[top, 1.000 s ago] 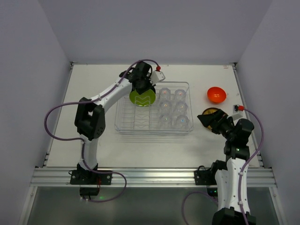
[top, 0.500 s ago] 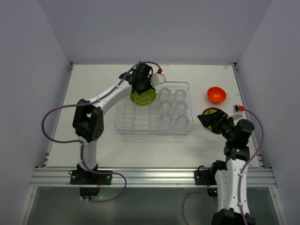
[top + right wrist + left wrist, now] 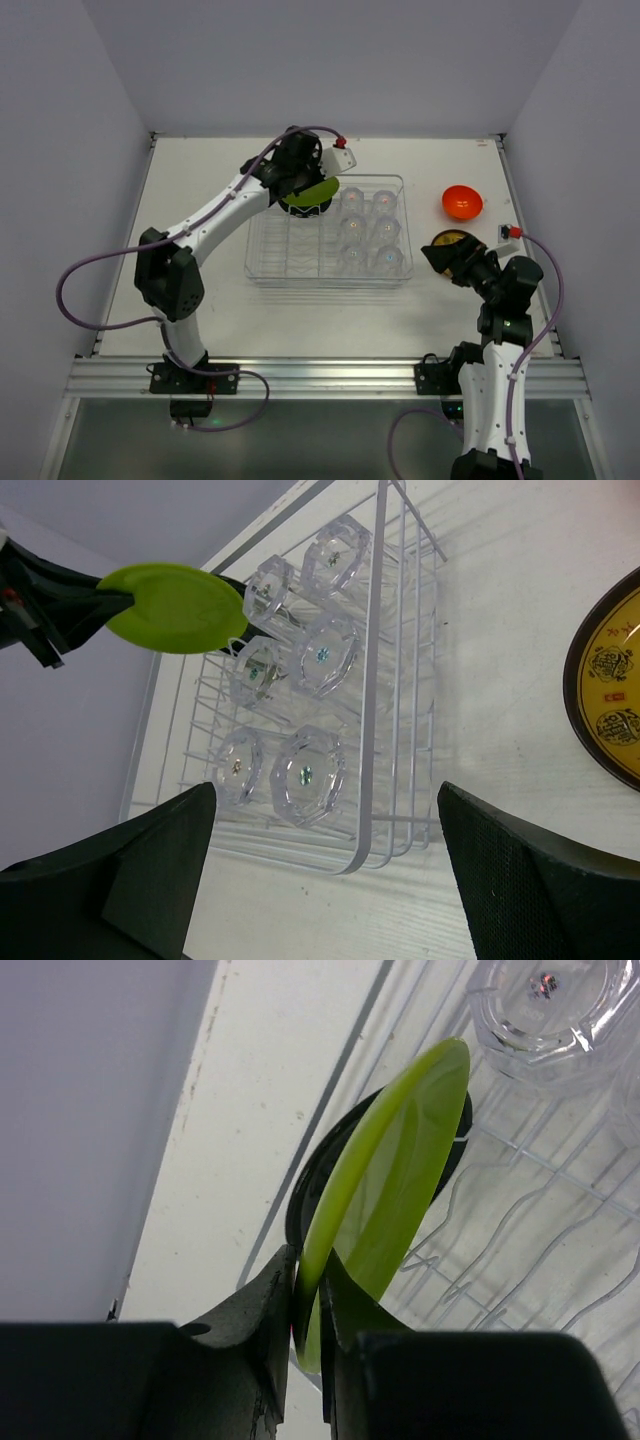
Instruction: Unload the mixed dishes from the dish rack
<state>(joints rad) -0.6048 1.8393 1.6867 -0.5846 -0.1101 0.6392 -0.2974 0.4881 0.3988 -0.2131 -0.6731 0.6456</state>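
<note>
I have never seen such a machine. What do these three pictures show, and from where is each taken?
These are two robot arms bolted at the near edge of a white table. One picture comes from a fixed camera above and behind them; the other two come from a camera on each wrist. On the table stands a clear dish rack with six clear cups inside. To its right, outside it, lie an orange bowl and an amber-yellow plate. The left end effector is shut on the rim of a lime-green plate, holding it tilted over the rack's far left corner. The right end effector is open and empty, near the amber-yellow plate.
</note>
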